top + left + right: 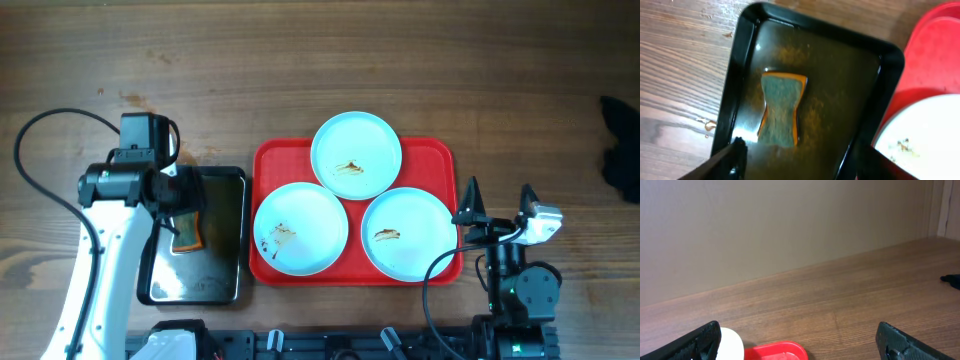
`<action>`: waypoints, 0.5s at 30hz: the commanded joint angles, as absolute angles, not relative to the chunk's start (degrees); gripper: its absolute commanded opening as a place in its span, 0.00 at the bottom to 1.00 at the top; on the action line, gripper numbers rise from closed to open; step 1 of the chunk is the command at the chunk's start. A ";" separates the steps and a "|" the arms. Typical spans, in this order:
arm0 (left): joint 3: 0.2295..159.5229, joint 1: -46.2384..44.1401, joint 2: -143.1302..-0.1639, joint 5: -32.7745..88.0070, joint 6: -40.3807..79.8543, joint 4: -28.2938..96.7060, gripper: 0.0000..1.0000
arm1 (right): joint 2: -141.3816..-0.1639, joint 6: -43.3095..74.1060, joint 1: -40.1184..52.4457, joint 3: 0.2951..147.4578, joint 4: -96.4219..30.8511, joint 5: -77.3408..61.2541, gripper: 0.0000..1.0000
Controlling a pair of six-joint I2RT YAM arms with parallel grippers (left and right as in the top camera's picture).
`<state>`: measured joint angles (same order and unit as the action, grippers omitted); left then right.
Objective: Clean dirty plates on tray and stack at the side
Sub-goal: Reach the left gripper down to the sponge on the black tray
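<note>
A black glossy rectangular tray (743,60) with rounded corners filled the middle of the frame, its wet floor filmed brown. A waisted sponge (782,110) with a grey-green scouring face and orange edge lay flat at the tray's centre, apart from every wall. The brown wooden table (680,75) ran from 9 to 11 o'clock, the red plastic tray (935,50) sat at 2 o'clock just beside the black one, a pale round plate (930,130) flecked with brown showed at 4 o'clock, and the left gripper (802,150) stood spread wide, its dark fingers (732,160) at 7 and 5 o'clock, clear of the sponge.
</note>
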<state>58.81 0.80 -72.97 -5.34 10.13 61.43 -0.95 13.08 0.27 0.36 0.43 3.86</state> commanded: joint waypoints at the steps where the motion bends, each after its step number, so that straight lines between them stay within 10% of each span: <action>1: 54.85 0.91 -76.88 -6.98 11.14 57.60 0.70 | -0.97 12.01 0.03 0.30 0.69 3.07 1.00; 15: 50.68 2.31 -89.76 -11.79 10.68 44.34 0.89 | -0.97 12.03 0.03 0.30 0.69 3.07 1.00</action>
